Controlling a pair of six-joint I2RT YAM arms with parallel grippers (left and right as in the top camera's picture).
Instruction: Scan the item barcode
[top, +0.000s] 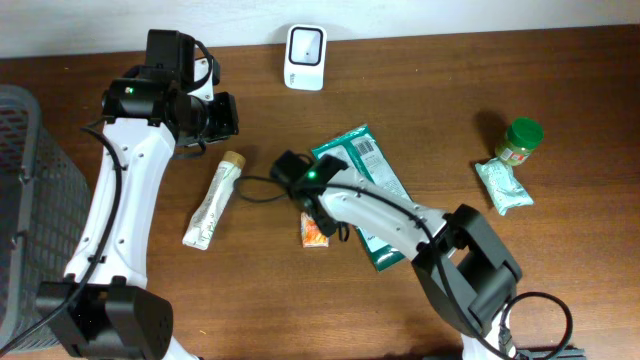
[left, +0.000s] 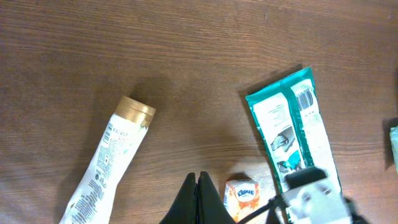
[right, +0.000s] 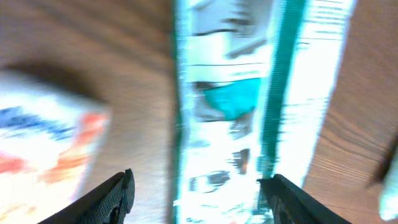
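A flat teal and white packet (top: 368, 160) lies on the brown tabletop (top: 450, 80) just right of centre in the overhead view. Its long axis runs from 11 o'clock to 5 o'clock. It looks like a soft film pouch with printed panels. Its barcode (top: 367, 152) faces up near the 11 o'clock end.

The right gripper (right: 199, 186) hangs low near the packet's middle with its fingers spread wide astride the packet's left edge, holding nothing. That wrist view is blurred, so whether the fingertips touch the film is unclear.

A small orange and white tissue pack (top: 314, 232) sits just beside the packet at 8 o'clock, close to one finger. The likely trouble is that closing here pinches only slack film, which crumples or slips out. The finger could also catch the tissue pack and drag it along. A grip nearer the barcode would hide it from the reader.

The white scanner (top: 305, 57) stands well apart at 11 o'clock. The left gripper (left: 199, 193) hangs closed and empty above the tabletop, near the capped end of a cream tube (top: 213, 205).
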